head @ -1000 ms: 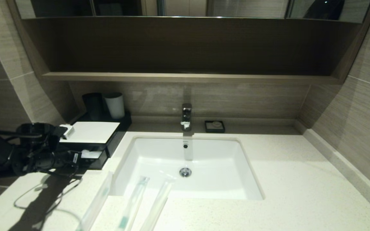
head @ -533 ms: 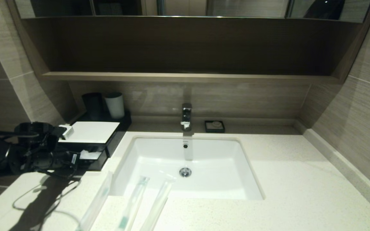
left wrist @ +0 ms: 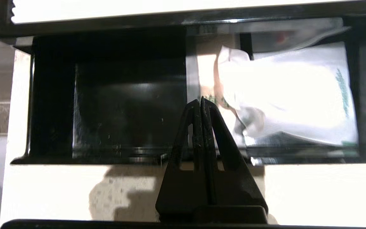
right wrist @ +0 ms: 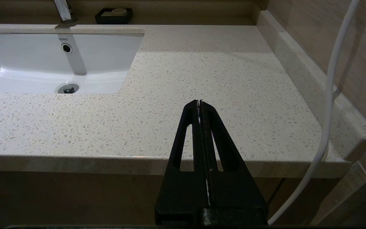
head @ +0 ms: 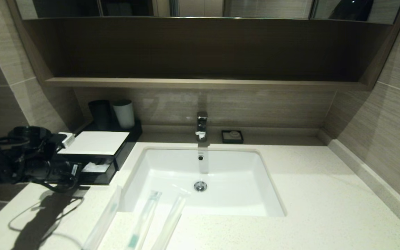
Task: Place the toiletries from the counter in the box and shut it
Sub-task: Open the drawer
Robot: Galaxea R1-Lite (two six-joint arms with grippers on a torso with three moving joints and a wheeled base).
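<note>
Pressing together on nothing, the left gripper (left wrist: 201, 101) fingers (left wrist: 195, 127) hang just before the box's (head: 97, 143) open drawer (left wrist: 106, 111), likely freeing its mouth for the toiletries (head: 141, 222) lying nearby on the table (head: 307, 208).

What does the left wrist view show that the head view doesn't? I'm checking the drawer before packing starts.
Only the left wrist view shows the shut left tool and the drawer's dark empty compartment. Only the head view shows the three packets at the sink's front edge. Both show the box's open drawer with a white packet inside.
</note>
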